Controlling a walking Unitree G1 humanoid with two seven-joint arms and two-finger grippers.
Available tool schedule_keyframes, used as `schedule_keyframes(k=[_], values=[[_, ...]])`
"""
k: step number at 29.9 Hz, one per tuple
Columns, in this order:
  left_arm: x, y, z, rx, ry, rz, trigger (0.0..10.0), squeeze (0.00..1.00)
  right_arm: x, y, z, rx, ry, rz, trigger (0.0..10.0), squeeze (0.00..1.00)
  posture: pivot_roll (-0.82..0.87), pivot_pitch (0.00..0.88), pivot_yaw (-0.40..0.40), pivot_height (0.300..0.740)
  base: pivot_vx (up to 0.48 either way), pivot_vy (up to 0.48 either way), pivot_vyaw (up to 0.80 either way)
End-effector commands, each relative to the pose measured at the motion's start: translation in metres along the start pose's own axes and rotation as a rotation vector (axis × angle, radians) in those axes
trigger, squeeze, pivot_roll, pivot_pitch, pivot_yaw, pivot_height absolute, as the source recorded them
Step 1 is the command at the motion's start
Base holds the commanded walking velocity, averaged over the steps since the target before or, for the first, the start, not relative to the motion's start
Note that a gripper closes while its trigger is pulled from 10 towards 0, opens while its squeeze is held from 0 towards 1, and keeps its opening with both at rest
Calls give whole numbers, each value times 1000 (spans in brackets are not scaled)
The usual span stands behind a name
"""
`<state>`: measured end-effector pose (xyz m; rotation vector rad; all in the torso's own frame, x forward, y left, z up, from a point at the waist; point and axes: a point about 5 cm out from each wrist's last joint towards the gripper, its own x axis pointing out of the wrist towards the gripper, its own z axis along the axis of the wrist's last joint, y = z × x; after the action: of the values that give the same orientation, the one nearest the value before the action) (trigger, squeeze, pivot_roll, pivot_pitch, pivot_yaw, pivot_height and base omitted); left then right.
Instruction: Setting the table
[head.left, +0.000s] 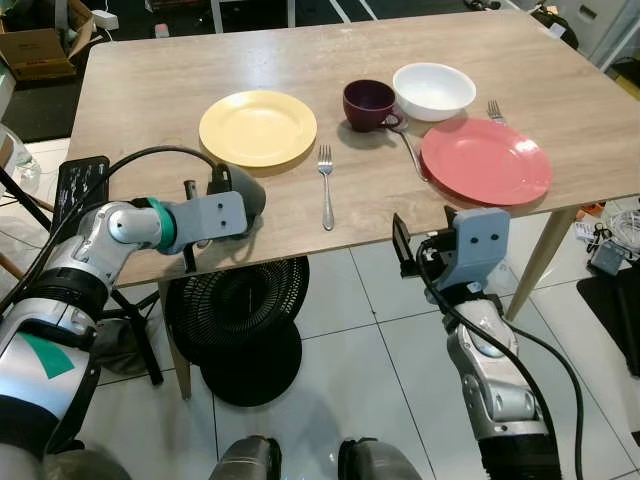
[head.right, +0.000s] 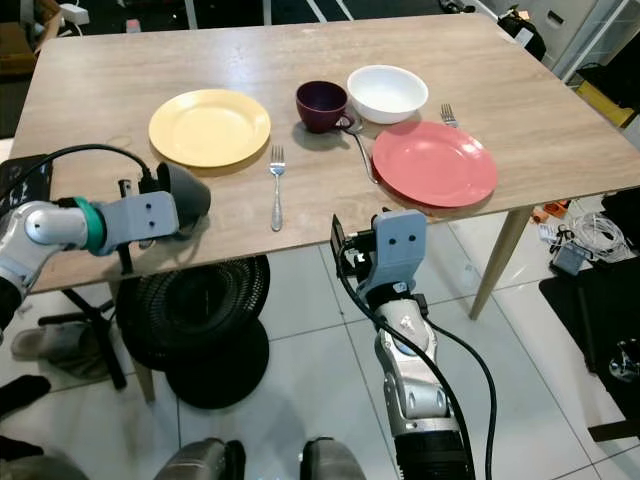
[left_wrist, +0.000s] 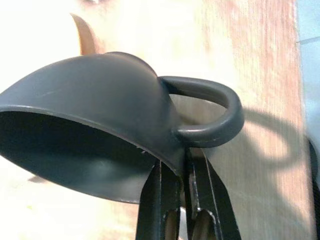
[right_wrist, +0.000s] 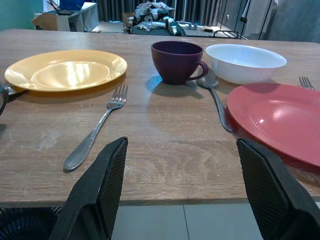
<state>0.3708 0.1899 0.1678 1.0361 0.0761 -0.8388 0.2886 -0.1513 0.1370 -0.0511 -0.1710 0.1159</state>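
Holding a dark grey cup (left_wrist: 95, 125) by its rim beside the handle, the left gripper (left_wrist: 185, 170) has its jaws clamped on the cup wall, at the near left edge of the wooden table (head.left: 150, 90), with the cup tipped on its side.

Right gripper (right_wrist: 182, 185): jaws wide apart, empty, just off the table's near edge, level with the top, below the red plate (head.left: 486, 161).

On the table, left to right:
- yellow plate (head.left: 258, 127), just beyond the held cup.
- fork (head.left: 326, 185), just right of the yellow plate, tines away from the robot.
- dark purple cup (head.left: 369, 104), upright, handle toward the right.
- spoon (right_wrist: 216, 97), bowl by the purple cup, handle running to the red plate's left rim.
- white bowl (head.left: 433, 90), just beyond the red plate, beside the purple cup.
- second fork (head.left: 495, 110), beyond the red plate, partly hidden.

Under the table: a black fan (head.left: 235, 310) on the tiled floor (head.left: 380, 360).
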Motion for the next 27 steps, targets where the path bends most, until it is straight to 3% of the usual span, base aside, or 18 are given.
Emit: schedule_keyframes(k=[1,3,4,5,8,10,11,12,15,20,24,27], values=[[-1,10,10,28,-49,64,0,0,-1,-1,-4,1,18,-11,10000,0,9,38,62,740,0,0,0],[-1,14,14,36,-75,98,0,0,-1,-1,-4,1,18,-11,10000,0,12,38,60,740,0,0,0],[-1,20,22,34,-118,159,2431,0,-1,-1,-4,2,17,-12,10000,0,12,37,60,740,0,0,0],[-1,28,32,12,-173,236,10000,0,-1,-2,-3,2,15,-16,10000,0,12,36,63,740,0,0,0],[-3,40,48,-150,-290,402,10000,0,-1,-5,0,4,-2,-46,10000,0,10,36,67,740,0,0,0],[-3,39,49,-246,-323,440,10000,0,-2,-8,2,5,-10,-74,10000,0,7,37,69,740,0,0,0],[-3,39,49,-246,-323,440,10000,0,-2,-8,2,5,-10,-74,10000,0,7,37,69,740,0,0,0],[-2,33,50,-358,-351,474,10000,0,-4,-13,5,3,-21,-117,10000,0,4,39,69,740,0,0,0],[-1,15,50,-569,-373,522,10000,0,-8,-25,11,-2,-47,-201,10000,0,1,42,74,740,0,0,0],[-1,6,50,-623,-369,537,10000,0,-10,-29,14,-5,-59,-232,10000,0,1,42,74,740,0,0,0],[-11,-37,38,-673,-249,601,10000,0,-14,-38,23,-16,-88,-286,10000,0,2,39,75,740,0,0,0],[-20,-48,37,-631,-221,577,10000,0,-17,-38,22,-17,-85,-296,10000,0,11,38,69,740,0,0,0]])
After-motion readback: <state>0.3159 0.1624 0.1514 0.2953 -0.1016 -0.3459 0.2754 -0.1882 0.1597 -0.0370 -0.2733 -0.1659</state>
